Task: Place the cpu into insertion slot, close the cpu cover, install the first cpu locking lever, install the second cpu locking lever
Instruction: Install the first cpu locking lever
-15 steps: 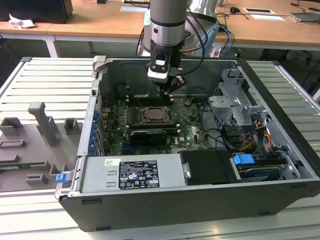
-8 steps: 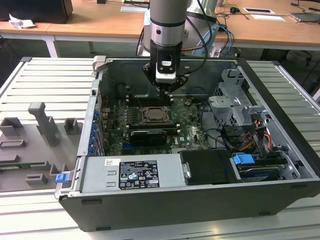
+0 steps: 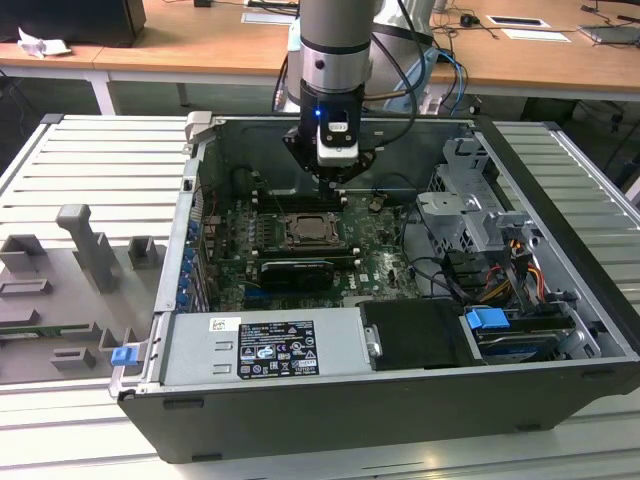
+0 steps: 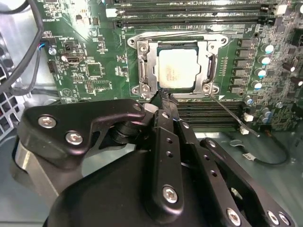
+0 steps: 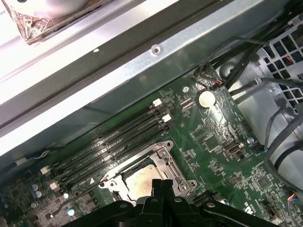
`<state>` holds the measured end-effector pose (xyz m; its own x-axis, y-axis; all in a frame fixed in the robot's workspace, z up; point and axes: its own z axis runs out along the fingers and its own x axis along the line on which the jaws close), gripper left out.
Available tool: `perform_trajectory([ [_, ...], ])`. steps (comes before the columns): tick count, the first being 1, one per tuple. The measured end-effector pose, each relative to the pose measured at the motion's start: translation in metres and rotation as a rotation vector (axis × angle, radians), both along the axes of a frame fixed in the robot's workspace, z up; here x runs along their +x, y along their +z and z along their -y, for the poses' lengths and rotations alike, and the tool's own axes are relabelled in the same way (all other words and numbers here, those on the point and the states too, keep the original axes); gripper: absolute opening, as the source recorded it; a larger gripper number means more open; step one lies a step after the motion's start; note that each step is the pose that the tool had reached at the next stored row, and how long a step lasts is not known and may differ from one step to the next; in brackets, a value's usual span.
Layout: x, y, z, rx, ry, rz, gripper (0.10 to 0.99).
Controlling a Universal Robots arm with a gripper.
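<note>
Silver-topped cpu (image 4: 179, 67) sits in insertion slot (image 4: 163, 46), cpu cover (image 4: 144, 71) framing it.
My gripper (image 4: 163, 96), fingers together and empty, hangs just over the slot's rim; memory slots (image 4: 189, 8) border far and near sides.

Flat, even room light comes from above. The open computer case (image 3: 400, 420) keeps its green board (image 3: 385, 262) in soft shadow. In the second wrist view the chip (image 4: 179, 68) glares pale. In the first wrist view the case wall (image 5: 94, 52) washes out bright.
</note>
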<state>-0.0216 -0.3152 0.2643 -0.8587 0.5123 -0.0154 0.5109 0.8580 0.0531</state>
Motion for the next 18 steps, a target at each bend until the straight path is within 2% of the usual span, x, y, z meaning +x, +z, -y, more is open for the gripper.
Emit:
perform_trajectory([
  [18, -0.0001, 0.0000, 0.0002, 0.000, 0.140, 0.0000, 0.106],
])
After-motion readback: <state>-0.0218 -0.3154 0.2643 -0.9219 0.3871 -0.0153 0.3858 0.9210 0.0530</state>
